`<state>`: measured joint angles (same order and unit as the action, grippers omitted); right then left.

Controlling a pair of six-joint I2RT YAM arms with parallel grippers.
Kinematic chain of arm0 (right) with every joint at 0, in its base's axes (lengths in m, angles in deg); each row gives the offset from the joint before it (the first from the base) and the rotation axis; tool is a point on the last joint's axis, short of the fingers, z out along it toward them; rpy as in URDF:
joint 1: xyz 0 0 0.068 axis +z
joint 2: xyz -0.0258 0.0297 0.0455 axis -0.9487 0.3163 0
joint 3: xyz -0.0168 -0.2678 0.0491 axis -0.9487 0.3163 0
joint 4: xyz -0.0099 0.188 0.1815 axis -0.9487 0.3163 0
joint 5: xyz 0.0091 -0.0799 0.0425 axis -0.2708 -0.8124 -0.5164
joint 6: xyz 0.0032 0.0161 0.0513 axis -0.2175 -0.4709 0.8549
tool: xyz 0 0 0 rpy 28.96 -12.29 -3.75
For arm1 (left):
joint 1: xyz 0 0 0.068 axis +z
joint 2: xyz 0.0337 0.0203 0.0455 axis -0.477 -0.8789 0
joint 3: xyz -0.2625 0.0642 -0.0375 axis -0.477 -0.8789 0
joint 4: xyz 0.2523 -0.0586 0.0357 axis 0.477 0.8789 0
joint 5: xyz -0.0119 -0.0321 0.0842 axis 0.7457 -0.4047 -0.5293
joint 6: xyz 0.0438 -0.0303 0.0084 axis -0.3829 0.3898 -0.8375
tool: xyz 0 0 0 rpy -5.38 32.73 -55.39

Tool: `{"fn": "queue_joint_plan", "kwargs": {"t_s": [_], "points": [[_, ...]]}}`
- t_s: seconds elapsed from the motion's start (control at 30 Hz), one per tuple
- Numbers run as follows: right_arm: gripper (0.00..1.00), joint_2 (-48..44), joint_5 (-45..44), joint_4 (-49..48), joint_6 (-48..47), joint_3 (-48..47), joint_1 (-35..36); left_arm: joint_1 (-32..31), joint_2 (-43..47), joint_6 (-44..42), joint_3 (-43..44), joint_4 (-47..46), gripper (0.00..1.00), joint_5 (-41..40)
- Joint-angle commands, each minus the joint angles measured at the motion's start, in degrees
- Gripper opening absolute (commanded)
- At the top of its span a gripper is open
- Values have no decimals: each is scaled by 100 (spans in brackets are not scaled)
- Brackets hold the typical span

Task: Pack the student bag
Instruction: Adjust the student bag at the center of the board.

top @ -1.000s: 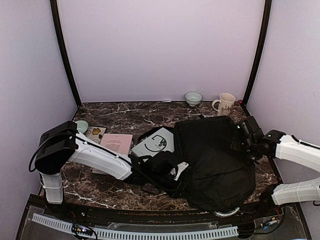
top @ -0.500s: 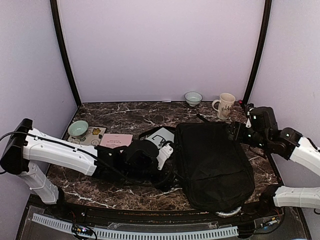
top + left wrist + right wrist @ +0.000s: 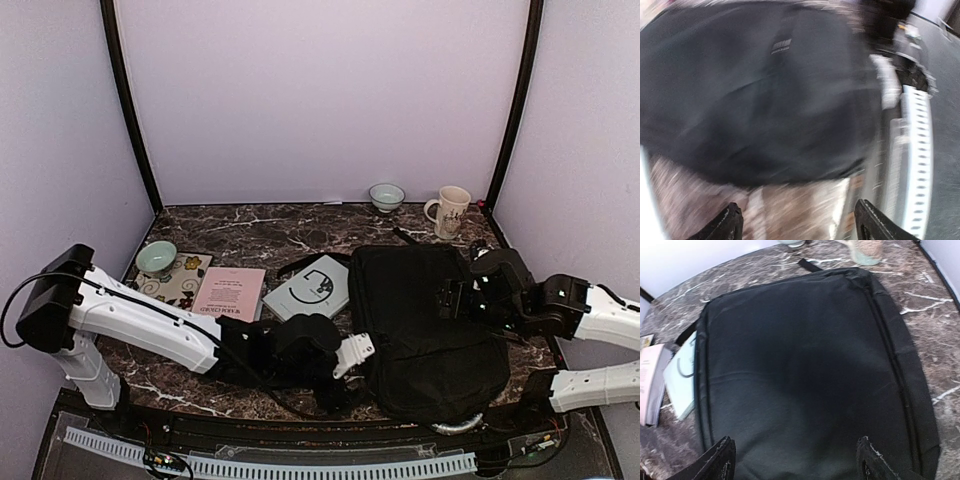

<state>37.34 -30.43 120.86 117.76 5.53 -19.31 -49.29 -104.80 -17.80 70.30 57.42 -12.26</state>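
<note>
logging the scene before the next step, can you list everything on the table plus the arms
bag: one, black, lying flat right of centre
strap: one, black, trailing from the bag's far left corner
white book: one, white with a black mark, beside the bag's left edge
pink book: one, pink, left of the white book
patterned mat: one, cream with swirls, left of the pink book
green bowl: one, pale green, on the mat's far corner
small bowl: one, pale blue, back edge
mug: one, cream, back right
table: one, dark marble
left gripper: open, at the bag's near left edge
right gripper: open, above the bag
</note>
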Motion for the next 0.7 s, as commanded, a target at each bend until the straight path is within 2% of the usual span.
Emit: {"fn": "queue_joint_plan", "kwargs": {"t_s": [0.0, 0.1, 0.23, 0.4, 0.57, 0.67], "points": [[85, 231, -1087, 542, 558, -334, 40, -542, -771, -681, 992, 291, 80, -43], [88, 486, -1597, 996, 906, -365, -230, -630, -1358, -681, 1473, 545, 79, -116], [88, 721, -836, 412, 466, 8, -1164, -745, -1728, -789, 1715, 554, 81, -238], [89, 741, -697, 31, 470, 437, -1871, -806, -2029, -1140, 2026, 675, 83, -378], [89, 891, -471, -145, 739, 971, -2041, -801, -2230, -1214, 2156, 836, 83, -1199], [87, 796, 431, -817, 494, 1531, -2026, -724, -2154, -1136, 2025, 901, 80, -1721]]}}
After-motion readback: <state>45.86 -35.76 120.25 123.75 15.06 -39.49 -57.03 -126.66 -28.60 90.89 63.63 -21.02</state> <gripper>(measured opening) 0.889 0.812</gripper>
